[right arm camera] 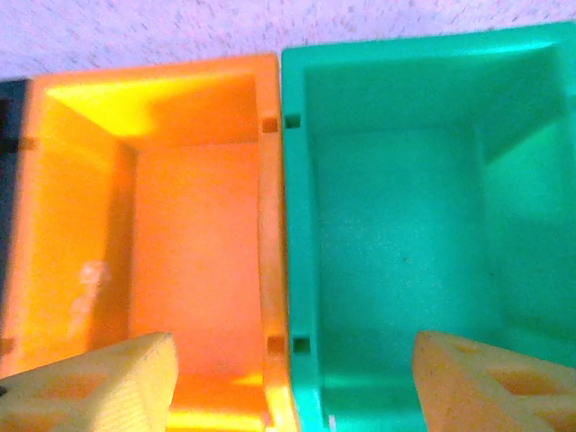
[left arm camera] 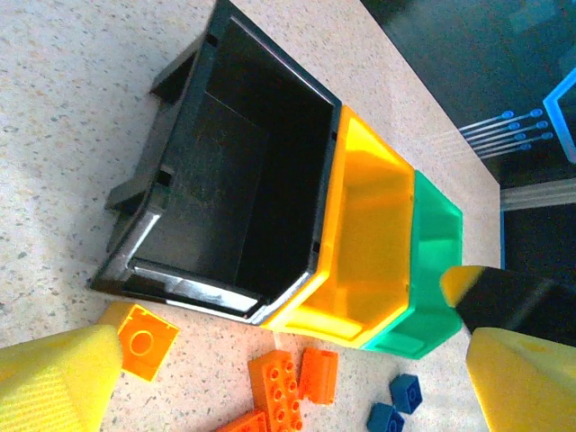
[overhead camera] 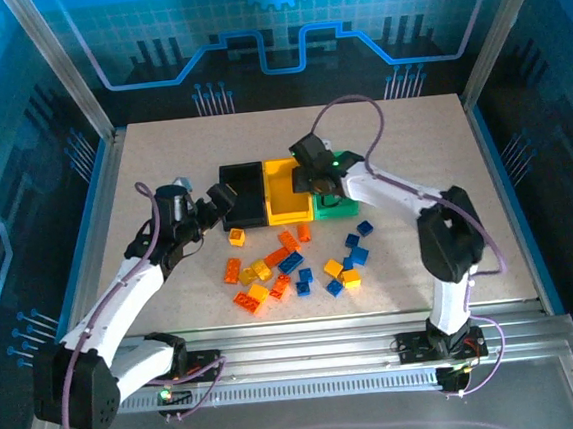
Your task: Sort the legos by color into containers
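The containers stand in a row: black bin (overhead camera: pixel 243 193) (left arm camera: pixel 234 171), yellow bin (overhead camera: pixel 287 192) (right arm camera: pixel 193 252), green bin (overhead camera: pixel 338 208) (right arm camera: pixel 396 243). In the wrist views their insides show no brick. Yellow, orange and blue legos (overhead camera: pixel 291 264) lie scattered on the table in front of the bins. My right gripper (overhead camera: pixel 308 177) (right arm camera: pixel 295 351) hovers open over the wall between the yellow and green bins, with nothing between its fingers. My left gripper (overhead camera: pixel 220 202) (left arm camera: pixel 297 346) hangs open by the black bin's front corner, near a yellow brick (left arm camera: pixel 144 337).
Two orange bricks (left arm camera: pixel 281 387) and two blue ones (left arm camera: pixel 405 393) lie just in front of the yellow and green bins. The table's left edge (overhead camera: pixel 100 206) and a metal rail (overhead camera: pixel 327 331) at the near side bound the work area.
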Available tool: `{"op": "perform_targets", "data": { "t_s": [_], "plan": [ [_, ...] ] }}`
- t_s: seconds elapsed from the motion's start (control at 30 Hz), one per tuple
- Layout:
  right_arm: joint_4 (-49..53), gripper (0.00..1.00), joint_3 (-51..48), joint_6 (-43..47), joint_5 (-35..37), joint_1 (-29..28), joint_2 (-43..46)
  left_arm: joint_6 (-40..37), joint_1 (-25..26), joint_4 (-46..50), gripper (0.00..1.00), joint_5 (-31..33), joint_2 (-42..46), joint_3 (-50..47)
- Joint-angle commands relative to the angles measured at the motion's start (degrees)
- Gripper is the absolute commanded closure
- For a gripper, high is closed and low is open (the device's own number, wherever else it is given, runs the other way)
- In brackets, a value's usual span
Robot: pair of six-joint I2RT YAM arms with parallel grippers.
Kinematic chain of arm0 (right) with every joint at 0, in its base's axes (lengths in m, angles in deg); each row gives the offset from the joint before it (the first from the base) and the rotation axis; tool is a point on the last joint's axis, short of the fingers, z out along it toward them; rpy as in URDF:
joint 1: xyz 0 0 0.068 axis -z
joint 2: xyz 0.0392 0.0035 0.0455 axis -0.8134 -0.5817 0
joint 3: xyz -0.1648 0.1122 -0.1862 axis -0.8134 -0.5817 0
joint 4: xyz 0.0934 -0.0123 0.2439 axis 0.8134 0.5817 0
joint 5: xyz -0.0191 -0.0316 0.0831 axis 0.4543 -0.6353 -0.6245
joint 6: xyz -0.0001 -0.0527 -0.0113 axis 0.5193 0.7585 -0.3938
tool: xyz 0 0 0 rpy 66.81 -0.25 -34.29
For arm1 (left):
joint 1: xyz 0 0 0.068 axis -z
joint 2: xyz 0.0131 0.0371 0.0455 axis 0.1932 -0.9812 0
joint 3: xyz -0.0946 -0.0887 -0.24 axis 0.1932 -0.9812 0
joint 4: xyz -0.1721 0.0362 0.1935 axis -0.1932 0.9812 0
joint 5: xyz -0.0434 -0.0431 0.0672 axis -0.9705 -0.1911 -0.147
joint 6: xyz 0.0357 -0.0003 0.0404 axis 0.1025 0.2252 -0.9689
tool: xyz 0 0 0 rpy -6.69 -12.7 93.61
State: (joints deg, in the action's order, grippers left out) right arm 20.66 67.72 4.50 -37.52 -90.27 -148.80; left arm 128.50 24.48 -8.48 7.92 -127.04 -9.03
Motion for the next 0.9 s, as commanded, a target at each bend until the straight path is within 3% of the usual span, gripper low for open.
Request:
{"op": "perform_targets", "data": {
  "t_s": [0.0, 0.1, 0.43, 0.57, 0.87],
  "plan": [
    [1.16, 0.27, -4.83, -2.57, -0.06, -0.28, 6.61, -1.56, 1.97, 1.52, 0.01, -2.00, 2.56, 0.57],
    [4.14, 0.21, -11.99, -6.52, -0.99, 0.20, 12.74, -1.58, 3.81, 1.48, 0.01, -1.81, 4.24, -0.40],
    [5.01, 0.26, -33.58, -12.02, -10.21, 3.25, 29.49, -0.22, 5.39, -0.16, 0.01, -1.88, 6.94, -5.58],
    [4.42, 0.32, -37.44, -13.15, -12.27, 4.04, 29.01, -0.10, 5.41, -0.28, 0.01, -2.14, 6.04, -6.39],
    [-0.41, 0.31, -39.61, -15.29, -16.77, 5.22, 22.16, 0.46, 5.44, -1.83, 0.01, -2.23, 4.81, -7.90]
  ]
}}
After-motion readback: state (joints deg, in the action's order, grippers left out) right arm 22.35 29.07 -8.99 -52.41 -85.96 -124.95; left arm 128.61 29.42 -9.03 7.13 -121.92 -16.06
